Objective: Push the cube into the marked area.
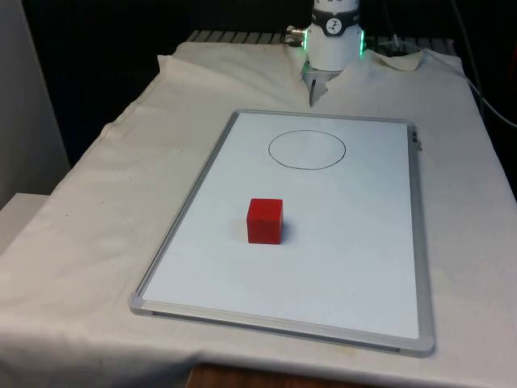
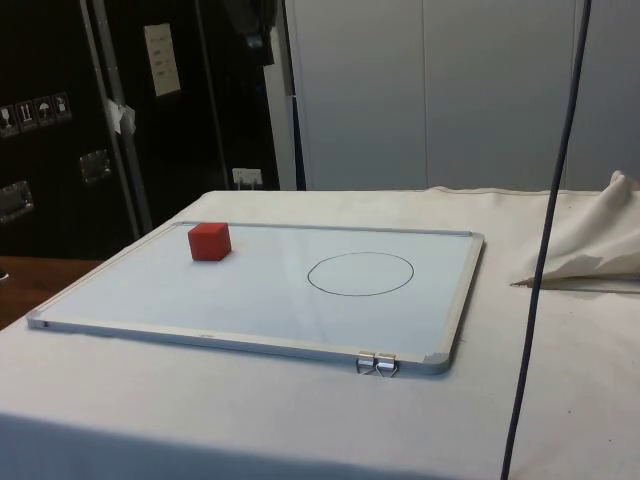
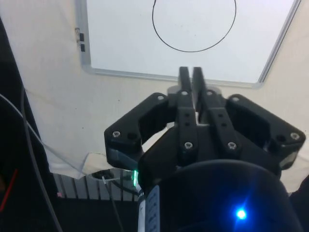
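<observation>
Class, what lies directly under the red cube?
The red cube rests on the metal-framed whiteboard, outside the drawn black circle. The patch of board beneath the cube is hidden.

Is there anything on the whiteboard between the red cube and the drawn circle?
Nothing visible. The red cube sits on bare whiteboard, and the stretch between it and the drawn circle is open.

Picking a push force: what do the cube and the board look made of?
Cube: matte red, sharp-edged, no shine; probably painted wood or plastic, can't tell which. Board: glossy white whiteboard face, faintly reflective, in a grey frame that looks like metal, with a circle drawn on it.
</observation>
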Robot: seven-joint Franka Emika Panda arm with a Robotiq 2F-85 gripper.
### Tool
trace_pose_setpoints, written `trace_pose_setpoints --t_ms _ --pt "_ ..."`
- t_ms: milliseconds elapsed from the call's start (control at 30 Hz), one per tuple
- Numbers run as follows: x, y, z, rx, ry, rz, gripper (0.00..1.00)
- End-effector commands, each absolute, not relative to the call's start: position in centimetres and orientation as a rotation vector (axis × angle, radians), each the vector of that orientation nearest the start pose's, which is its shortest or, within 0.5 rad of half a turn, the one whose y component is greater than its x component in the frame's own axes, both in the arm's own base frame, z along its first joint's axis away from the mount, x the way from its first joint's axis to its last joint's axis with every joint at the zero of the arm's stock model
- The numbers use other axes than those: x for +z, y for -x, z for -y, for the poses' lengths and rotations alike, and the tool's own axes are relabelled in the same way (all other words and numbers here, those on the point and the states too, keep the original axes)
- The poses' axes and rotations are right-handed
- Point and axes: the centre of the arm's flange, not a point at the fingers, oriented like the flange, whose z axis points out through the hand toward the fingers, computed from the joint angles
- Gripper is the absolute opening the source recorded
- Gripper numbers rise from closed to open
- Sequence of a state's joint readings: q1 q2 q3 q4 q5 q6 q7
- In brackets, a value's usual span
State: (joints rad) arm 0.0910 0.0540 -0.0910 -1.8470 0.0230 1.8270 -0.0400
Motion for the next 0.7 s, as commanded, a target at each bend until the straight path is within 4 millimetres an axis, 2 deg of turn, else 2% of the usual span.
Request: trace_pose_setpoints --t_ms 0,67,100,167,367,400,533,667 --pt "48.3 -57.1 -0.2 0.113 3.120 0.048 0.09" --pt "47.9 -57.6 0.0 0.108 3.121 0.041 0.00" --pt "48.3 -57.0 -0.2 0.113 3.121 0.049 0.00" --pt "47.5 -58.3 0.1 0.091 3.123 0.034 0.00" --pt "46.7 -60.2 0.0 0.055 3.131 0.031 0.00" --pt "46.8 -59.8 0.0 0.061 3.131 0.036 0.00" --pt "45.9 -61.6 0.0 0.024 3.137 0.030 0.00" --pt "45.5 -62.1 0.0 0.005 3.139 0.034 0.00"
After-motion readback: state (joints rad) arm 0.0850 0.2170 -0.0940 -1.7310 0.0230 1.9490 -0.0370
